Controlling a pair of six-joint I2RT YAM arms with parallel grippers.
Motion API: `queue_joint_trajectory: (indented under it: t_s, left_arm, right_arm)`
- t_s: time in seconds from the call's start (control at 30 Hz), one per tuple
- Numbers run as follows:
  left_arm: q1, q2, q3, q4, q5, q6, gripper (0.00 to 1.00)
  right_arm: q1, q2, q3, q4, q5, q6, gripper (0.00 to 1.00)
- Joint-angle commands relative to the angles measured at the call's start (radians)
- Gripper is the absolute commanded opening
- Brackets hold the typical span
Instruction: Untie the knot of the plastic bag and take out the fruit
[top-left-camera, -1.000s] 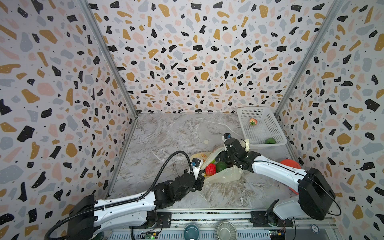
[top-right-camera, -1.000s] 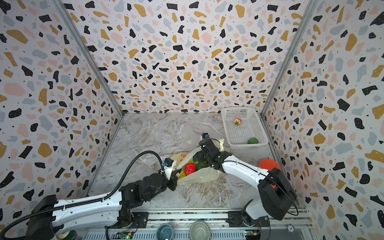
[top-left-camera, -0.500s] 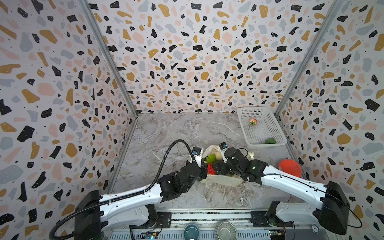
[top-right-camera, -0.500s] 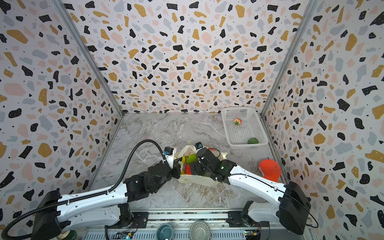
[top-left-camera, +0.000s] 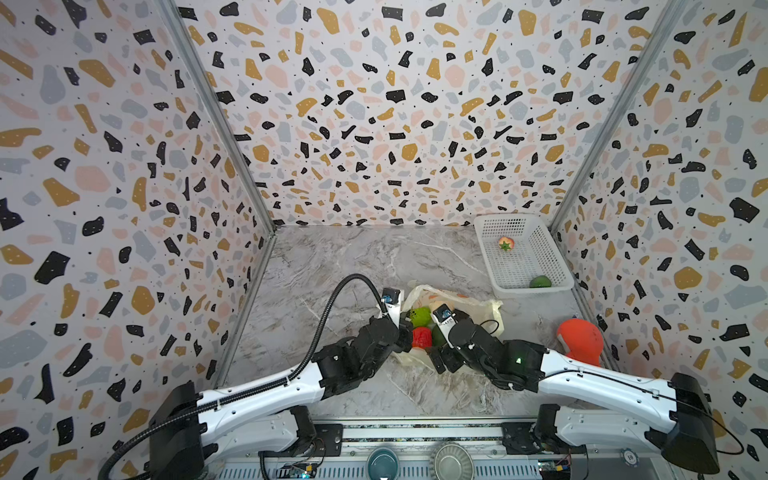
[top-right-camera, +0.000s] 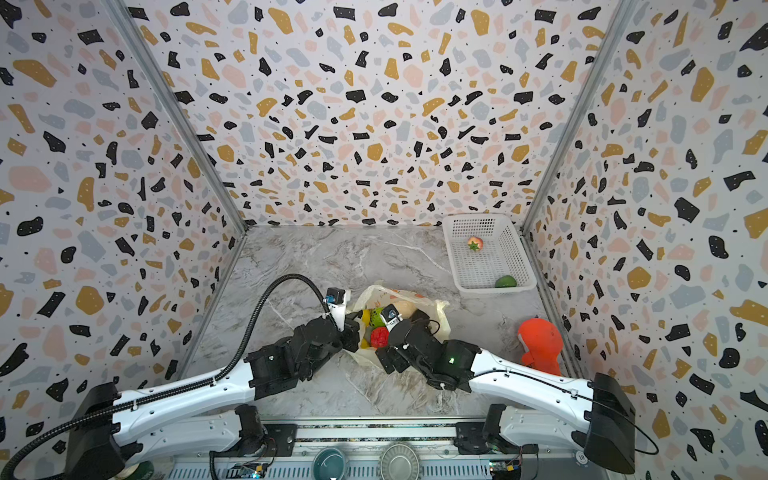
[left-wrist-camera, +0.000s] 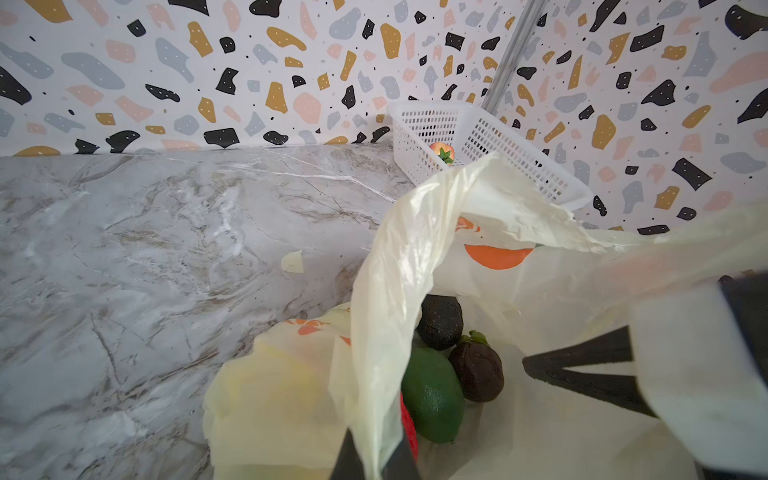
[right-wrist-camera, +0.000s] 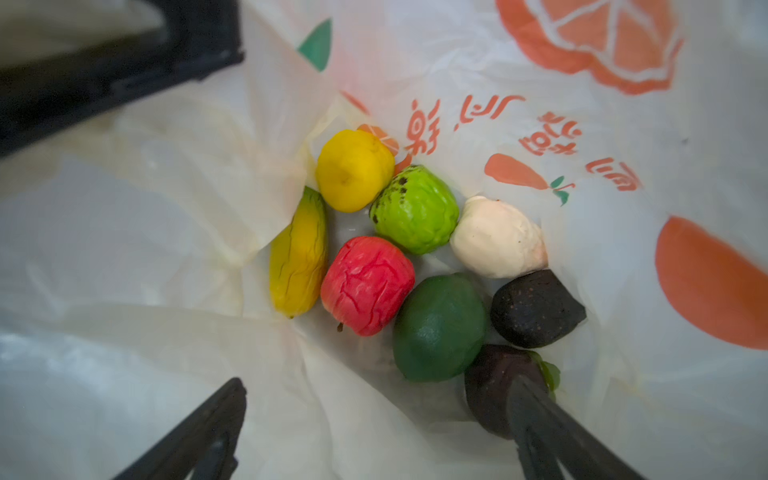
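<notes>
On the marble tabletop (top-left-camera: 353, 266), the plastic bag (top-left-camera: 478, 305) lies open-mouthed near the front edge; the left gripper (left-wrist-camera: 374, 461) is clamped on its rim, while the right gripper (right-wrist-camera: 376, 388) hangs, jaws spread wide, over the fruit (right-wrist-camera: 368, 284) inside.

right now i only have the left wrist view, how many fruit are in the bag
Observer: Eight show in the right wrist view, among them a lemon and a white fruit that the bag hides from you.
Operator: is the right gripper holding one of them
Observer: No, the right gripper is open inside the bag, jaws spread above them, holding nothing.
</notes>
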Motion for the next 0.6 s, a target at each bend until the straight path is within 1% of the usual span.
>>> queue_joint_trajectory:
  t_s: [0.0, 0.1, 0.2, 0.37, 0.47, 0.5, 0.57]
  left_arm:
    - [0.008, -0.01, 0.043, 0.012, 0.003, -0.016, 0.0]
    - [0.01, -0.015, 0.044, 0.013, -0.006, -0.025, 0.0]
    - [0.011, -0.021, 0.036, 0.023, -0.018, -0.033, 0.0]
    - [0.011, -0.028, 0.037, 0.048, -0.007, -0.024, 0.0]
    - [0.011, -0.031, 0.033, 0.052, 0.026, -0.003, 0.0]
    - [0.01, -0.034, 0.03, 0.049, 0.037, 0.009, 0.0]
    - [0.01, -0.054, 0.004, 0.047, 0.048, 0.009, 0.0]
  right_arm:
    - [0.023, -0.003, -0.023, -0.035, 0.036, 0.012, 0.95]
    - [0.043, 0.02, -0.037, -0.03, 0.038, 0.022, 0.9]
    - [0.048, 0.065, -0.05, -0.029, 0.024, 0.029, 0.88]
    - [0.048, 0.137, -0.058, -0.042, -0.007, 0.045, 0.87]
    - [0.045, 0.172, -0.011, -0.07, -0.013, 0.046, 0.9]
    - [0.036, 0.17, 0.008, -0.07, -0.029, 0.049, 0.91]
    - [-0.022, 0.159, 0.034, -0.055, -0.13, 0.056, 0.92]
